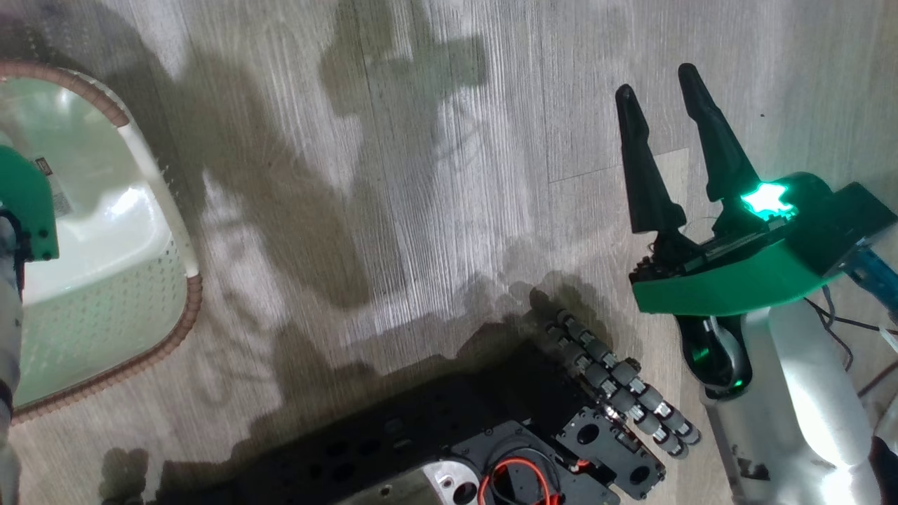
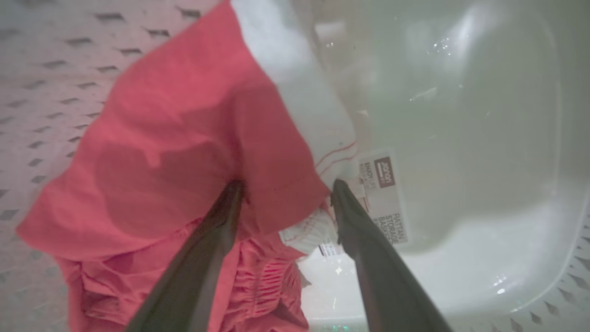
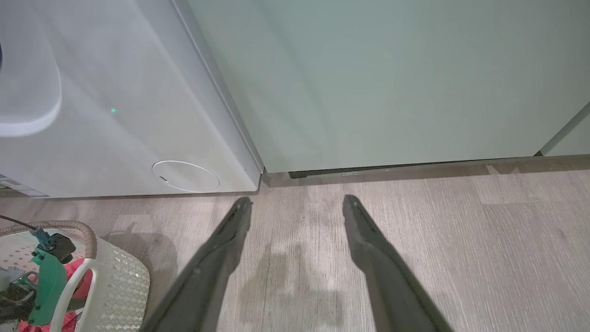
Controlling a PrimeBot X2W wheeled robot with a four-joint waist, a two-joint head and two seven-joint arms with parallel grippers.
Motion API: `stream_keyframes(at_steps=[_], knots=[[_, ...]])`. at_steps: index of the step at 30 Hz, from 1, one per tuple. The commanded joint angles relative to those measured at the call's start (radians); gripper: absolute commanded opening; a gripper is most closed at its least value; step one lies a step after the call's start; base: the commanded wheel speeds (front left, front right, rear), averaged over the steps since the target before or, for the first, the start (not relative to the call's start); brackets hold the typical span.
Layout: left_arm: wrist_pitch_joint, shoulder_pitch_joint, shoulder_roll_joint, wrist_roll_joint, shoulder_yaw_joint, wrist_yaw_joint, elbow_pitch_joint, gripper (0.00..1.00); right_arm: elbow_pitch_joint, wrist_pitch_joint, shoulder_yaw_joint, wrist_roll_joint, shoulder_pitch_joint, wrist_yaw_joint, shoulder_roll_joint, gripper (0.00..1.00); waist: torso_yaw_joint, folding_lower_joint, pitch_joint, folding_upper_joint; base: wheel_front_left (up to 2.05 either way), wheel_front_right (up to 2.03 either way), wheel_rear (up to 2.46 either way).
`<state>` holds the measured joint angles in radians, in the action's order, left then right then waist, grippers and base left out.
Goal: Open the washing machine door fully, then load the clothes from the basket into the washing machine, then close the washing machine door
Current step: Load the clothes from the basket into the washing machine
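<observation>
The left pincer [image 2: 288, 184] is down inside the basket [image 2: 484, 258], fingers spread wide on both sides of a fold of the clothes [image 2: 184, 152], probably to close on it; whether the tips press the cloth is hard to see. The clothes, a crumpled red piece with white cloth beside it, lie on the basket bottom by the perforated wall. The right pincer [image 1: 656, 81] hangs open and empty above the floor [image 1: 421, 210], out of the way.

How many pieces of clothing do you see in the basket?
2: a red garment lying by the basket's perforated wall, and a white one beside it, its edge reaching the label. More may be hidden underneath.
</observation>
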<state>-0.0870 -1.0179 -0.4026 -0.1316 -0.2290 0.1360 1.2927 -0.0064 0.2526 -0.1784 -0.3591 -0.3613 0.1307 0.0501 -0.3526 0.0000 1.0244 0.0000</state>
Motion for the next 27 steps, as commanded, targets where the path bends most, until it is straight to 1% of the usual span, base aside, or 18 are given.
stream_keyframes(at_steps=[1, 4, 5, 6, 15, 21, 27], knots=[[0.008, 0.031, -0.03, -0.005, 0.016, 0.01, -0.002, 1.0, -0.028, 0.009, -0.017, 0.009, 0.046, 0.0, 0.0, 1.0, 0.002, 0.0, 0.002, 0.0, 0.0, 0.0, 0.0], [0.01, 0.031, -0.029, -0.015, 0.019, 0.012, -0.002, 0.99, -0.029, 0.009, -0.017, 0.012, 0.045, 0.0, 0.0, 1.0, 0.004, 0.0, 0.003, 0.0, 0.0, 0.0, 0.0], [0.012, 0.03, -0.029, -0.021, 0.022, 0.013, -0.002, 0.37, -0.029, 0.009, -0.017, 0.013, 0.044, 0.0, 0.0, 1.0, 0.005, 0.0, 0.004, 0.0, 0.0, 0.0, 0.0], [0.014, 0.029, -0.029, -0.024, 0.023, 0.014, -0.002, 0.0, -0.029, 0.009, -0.016, 0.014, 0.043, 0.0, 0.0, 1.0, 0.006, 0.0, 0.006, 0.0, 0.0, 0.0, 0.0], [0.011, 0.036, -0.041, -0.038, 0.017, 0.019, -0.002, 0.0, -0.021, 0.009, -0.023, 0.008, 0.028, 0.0, 0.0, 1.0, -0.006, 0.0, -0.001, 0.0, 0.0, 0.0, 0.0], [0.004, 0.058, -0.057, -0.057, 0.022, 0.009, -0.002, 0.0, -0.018, 0.009, -0.034, -0.003, 0.004, 0.0, 0.0, 1.0, -0.024, 0.0, -0.028, 0.0, 0.0, 0.0, 0.0], [0.013, 0.117, -0.037, -0.081, 0.026, -0.005, -0.002, 0.0, -0.011, 0.009, -0.029, 0.012, -0.002, 0.0, 0.0, 1.0, -0.018, 0.0, -0.108, 0.0, 0.0, 0.0, 0.0]])
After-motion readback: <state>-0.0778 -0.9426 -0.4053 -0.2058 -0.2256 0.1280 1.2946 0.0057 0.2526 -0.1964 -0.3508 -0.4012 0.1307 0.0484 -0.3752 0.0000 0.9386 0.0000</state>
